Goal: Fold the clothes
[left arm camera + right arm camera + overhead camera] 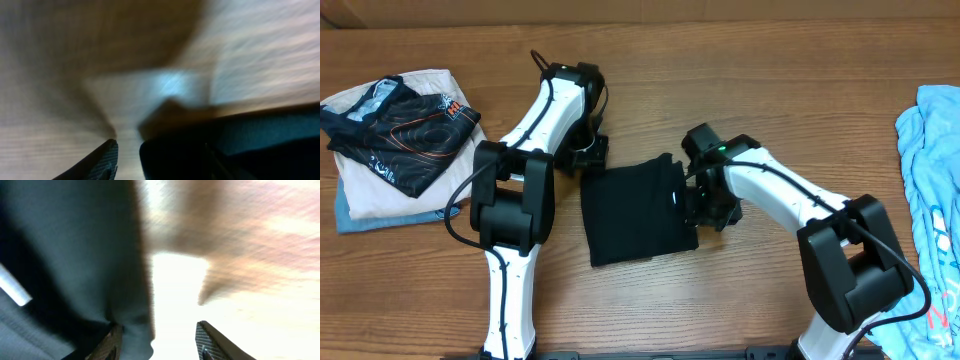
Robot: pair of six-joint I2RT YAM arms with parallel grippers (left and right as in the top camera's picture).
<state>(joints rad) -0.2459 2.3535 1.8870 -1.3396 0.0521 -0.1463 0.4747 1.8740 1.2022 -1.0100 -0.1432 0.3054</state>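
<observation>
A black garment [635, 210], folded into a rough rectangle, lies flat in the middle of the table. My left gripper [588, 155] is low at its upper left corner. In the left wrist view its jaws [160, 165] look open, with one finger on bare wood and the dark cloth [225, 150] covering the other side. My right gripper [705, 205] is at the garment's right edge. In the right wrist view its jaws [160, 342] are open, the left finger is over the cloth near its edge, and the right finger is over bare table.
A stack of folded clothes [400, 140], with a dark patterned piece on top, sits at the far left. A light blue garment [935, 200] lies crumpled at the right edge. Both wrist views are blurred.
</observation>
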